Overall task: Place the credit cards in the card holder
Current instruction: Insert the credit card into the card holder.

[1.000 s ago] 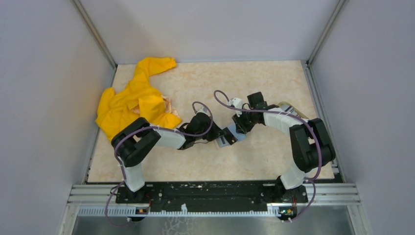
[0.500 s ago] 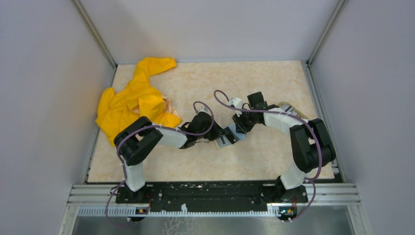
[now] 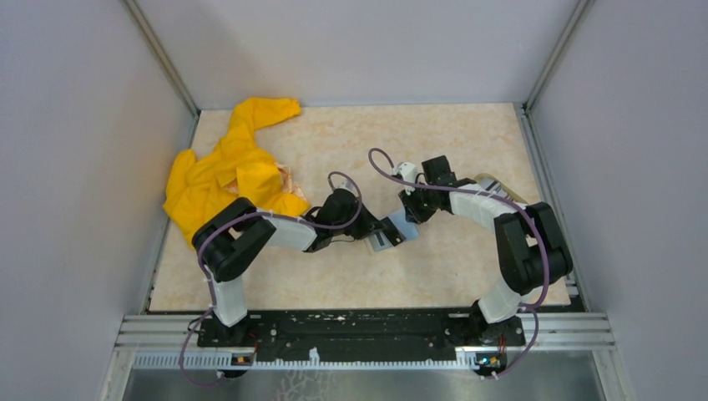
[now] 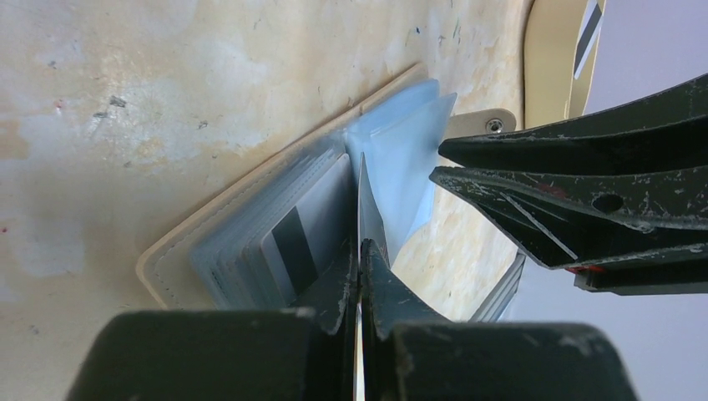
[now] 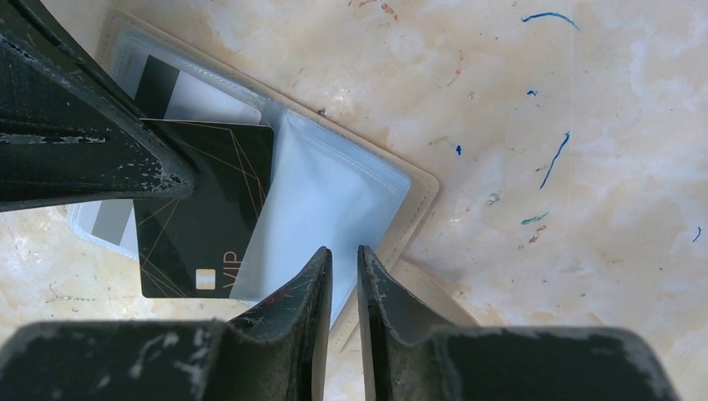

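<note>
Tan outside and pale blue inside, small flat folding card holder (image 5: pixel 334 188) lying open near the middle of the beige marbled table (image 3: pixel 434 138), clear sleeves fanned up from the spine. Tucked into one sleeve on the left arm's side, silvery-grey credit card with a dark stripe (image 4: pixel 292 242), only partly showing.

Left gripper (image 4: pixel 360 255) clamped fully shut on a black credit card with thin gold lines and VIP lettering (image 5: pixel 209 217), gripped by one edge; in the left wrist view, seen edge-on as a thin blade between the pads. Same black card lying across the open holder, one long edge against the sleeves near the fold; whether inside a pocket, not discernible.

Right gripper (image 5: pixel 342 259) low over the other half of the holder, jaws set close with only a narrow slit between them, tips at the outer edge of a pale blue sleeve; impossible to tell whether the plastic is pinched or merely touched. Both grippers near each other above the holder.

Toward the right side of the table, cream-rimmed oval dish (image 4: pixel 547 63) with another dark-striped card (image 4: pixel 590 29) inside. At the far left, crumpled yellow cloth (image 3: pixel 221 175), well apart from the holder.
</note>
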`<state>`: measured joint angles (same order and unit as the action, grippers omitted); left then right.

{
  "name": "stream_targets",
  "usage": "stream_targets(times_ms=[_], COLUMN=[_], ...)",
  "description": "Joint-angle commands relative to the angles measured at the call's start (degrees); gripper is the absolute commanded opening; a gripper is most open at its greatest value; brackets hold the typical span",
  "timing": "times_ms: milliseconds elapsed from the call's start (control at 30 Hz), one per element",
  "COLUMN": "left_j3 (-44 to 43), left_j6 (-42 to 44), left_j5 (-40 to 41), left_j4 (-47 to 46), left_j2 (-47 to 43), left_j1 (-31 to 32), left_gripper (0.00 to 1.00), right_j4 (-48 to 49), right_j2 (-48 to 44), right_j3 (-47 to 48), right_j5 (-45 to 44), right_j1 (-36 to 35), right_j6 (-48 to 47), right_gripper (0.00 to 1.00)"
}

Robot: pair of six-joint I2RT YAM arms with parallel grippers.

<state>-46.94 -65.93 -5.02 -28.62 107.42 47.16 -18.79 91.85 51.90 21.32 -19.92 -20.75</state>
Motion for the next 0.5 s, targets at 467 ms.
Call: stream_targets(times_ms=[467], left_j3=[1.56], left_j6=[0.89], left_j5=[-7.6], left_j4=[-3.46], left_j2=[3.24], left_j1=[-2.62], left_gripper=[0.0], right_j4=[4.09], right_j2=[1.22], right_j3=[2.18], right_j5=[-5.5], right_j1=[-1.61], right_j6=[4.8], right_gripper=[0.17])
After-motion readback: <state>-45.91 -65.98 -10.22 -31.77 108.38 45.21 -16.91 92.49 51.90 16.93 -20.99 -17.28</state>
